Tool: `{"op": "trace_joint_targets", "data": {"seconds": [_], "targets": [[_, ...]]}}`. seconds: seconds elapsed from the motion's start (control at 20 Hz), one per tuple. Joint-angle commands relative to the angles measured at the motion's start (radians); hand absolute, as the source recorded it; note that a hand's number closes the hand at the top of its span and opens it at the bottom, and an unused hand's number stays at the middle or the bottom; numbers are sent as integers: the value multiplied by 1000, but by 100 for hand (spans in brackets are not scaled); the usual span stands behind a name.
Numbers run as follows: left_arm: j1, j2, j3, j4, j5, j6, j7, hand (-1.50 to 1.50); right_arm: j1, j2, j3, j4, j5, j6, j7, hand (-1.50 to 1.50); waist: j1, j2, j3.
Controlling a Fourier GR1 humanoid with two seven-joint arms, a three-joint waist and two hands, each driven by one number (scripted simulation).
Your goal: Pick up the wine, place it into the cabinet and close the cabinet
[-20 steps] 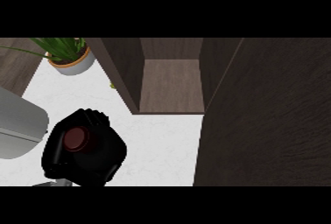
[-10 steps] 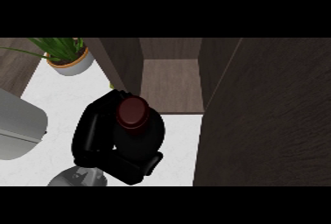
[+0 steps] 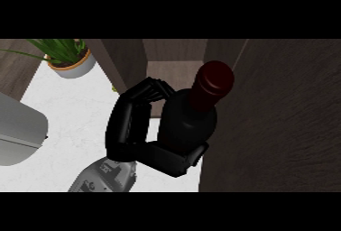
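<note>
Head view shows the black left hand (image 3: 143, 135) curled around the dark glass wine bottle with a dark red cap (image 3: 193, 119), holding it upright before the open brown wooden cabinet (image 3: 166, 72), presumably for insertion.

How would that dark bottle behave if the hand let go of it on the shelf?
The wine bottle looks tall and narrow, so it would probably tip easily. Its smooth dark surface suggests it may be slippery in the hand. Being round, it would likely roll if laid on the cabinet floor.

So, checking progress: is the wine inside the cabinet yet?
Not yet. The wine bottle is held by the hand before the open cabinet.
</note>
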State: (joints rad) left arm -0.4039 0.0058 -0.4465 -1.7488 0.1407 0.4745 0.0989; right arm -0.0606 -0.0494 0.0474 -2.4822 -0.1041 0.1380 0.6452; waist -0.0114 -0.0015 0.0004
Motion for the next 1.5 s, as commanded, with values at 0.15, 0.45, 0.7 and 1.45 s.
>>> {"op": "trace_joint_targets", "data": {"seconds": [0.15, 0.45, 0.7, 1.45], "targets": [[-138, -6, -14, 124, 17, 125, 1, 150, -5, 9, 15, -150, -69, -33, 104, -150, -3, 0, -1], [-199, -6, -11, 268, 13, 133, -89, 150, 2, 37, 76, -98, 9, -31, 36, -150, -2, 2, 0], [-117, -6, -32, 201, 55, 159, -98, 150, 62, -15, -28, -137, -104, 20, 48, -150, 1, 0, 0], [-158, -6, -35, 462, 138, 175, -334, 150, 45, -6, -26, -110, -96, 27, 12, -150, -1, 1, 0]]}}
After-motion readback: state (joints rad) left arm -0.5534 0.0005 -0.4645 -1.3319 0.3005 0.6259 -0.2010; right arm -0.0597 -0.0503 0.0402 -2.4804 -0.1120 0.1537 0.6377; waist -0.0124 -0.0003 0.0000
